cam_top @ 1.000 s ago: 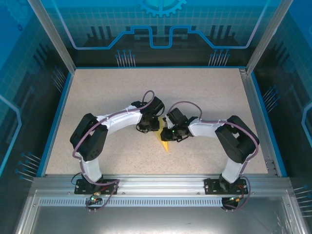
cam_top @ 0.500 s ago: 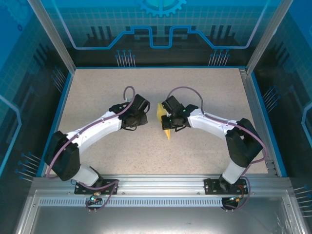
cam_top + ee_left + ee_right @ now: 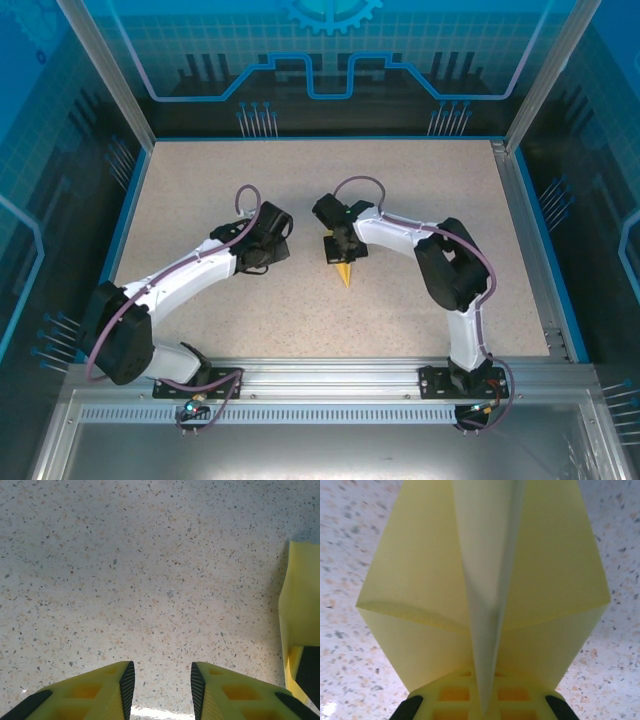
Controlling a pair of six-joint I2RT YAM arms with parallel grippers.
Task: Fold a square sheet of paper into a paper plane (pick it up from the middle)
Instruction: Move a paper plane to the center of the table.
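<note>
**Right fingers:** The right gripper (image 3: 480, 707) was shown closed on the centre crease of the paper plane (image 3: 485, 580). The wings were spread to either side, and the nose was pointed toward the arms' bases. Whether the plane rested on the table (image 3: 200, 190) could not be told.

**Left fingers:** The left gripper (image 3: 160, 680) was held partly open, nothing between its jaws, near the plane's left side.

**Progress:** Folding was judged essentially complete, a pointed dart having been formed. Only release, or a last pressing of the creases, appeared left.

**Arm pose:** The right arm (image 3: 440, 265) was sharply bent at the elbow and reached inward. The left arm (image 3: 180, 275) was stretched low across the table.
</note>
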